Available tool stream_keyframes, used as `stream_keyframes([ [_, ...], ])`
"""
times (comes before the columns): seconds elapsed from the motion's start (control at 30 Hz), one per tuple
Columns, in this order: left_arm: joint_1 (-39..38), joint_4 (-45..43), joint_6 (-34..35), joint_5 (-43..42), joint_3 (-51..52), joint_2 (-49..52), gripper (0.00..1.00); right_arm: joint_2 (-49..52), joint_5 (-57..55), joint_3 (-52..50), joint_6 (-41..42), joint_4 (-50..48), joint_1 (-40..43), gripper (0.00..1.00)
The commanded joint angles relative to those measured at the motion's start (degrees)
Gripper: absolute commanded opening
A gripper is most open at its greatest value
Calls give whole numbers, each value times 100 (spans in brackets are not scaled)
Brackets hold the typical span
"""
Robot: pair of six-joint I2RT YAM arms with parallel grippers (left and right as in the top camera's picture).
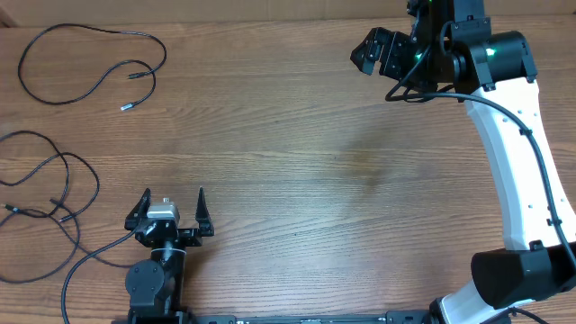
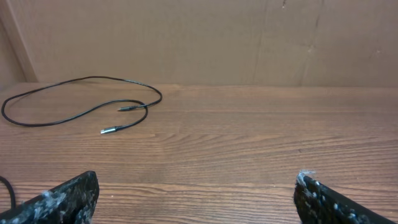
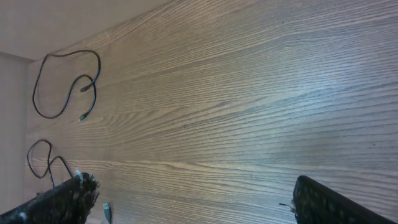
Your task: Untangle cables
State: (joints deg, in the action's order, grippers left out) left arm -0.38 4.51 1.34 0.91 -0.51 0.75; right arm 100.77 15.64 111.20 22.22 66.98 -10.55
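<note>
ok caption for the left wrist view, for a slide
Open left gripper facing one loose black cable looped on the wooden table

Nothing to read from where I stand: no lettering, label, brand mark or number shows on the table [image 1: 297, 135], on the cables [image 1: 90, 63], or on the left arm [image 1: 153, 279] or the right arm [image 1: 513, 180]. The wrist views show no legible marks either.
</note>
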Motion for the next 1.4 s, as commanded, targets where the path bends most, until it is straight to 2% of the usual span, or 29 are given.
stream_keyframes([
  [0.0,-22,-4,-72,-52,24,-55,100,-166,-44,17,-44,-22,13,100],
  [0.5,-22,-4,-72,-52,24,-55,99,-146,-42,17,-44,-22,13,100],
  [0.67,-22,-4,-72,-52,24,-55,100,-221,-452,17,-52,-11,13,100],
  [0.77,-22,-4,-72,-52,24,-55,100,-315,-793,17,-352,-2,13,100],
  [0.93,-22,-4,-70,-52,24,-55,100,-538,-804,15,-1355,-15,-4,100],
  [1.13,-22,-4,-72,-52,24,-52,100,-981,-811,-144,-1902,-28,7,100],
  [1.27,-22,-4,-72,-52,24,-52,99,-1497,-809,-684,-2249,-229,107,100],
  [1.37,-22,-4,-72,-52,24,-52,99,-2181,-809,-1635,-2402,-739,258,100],
])
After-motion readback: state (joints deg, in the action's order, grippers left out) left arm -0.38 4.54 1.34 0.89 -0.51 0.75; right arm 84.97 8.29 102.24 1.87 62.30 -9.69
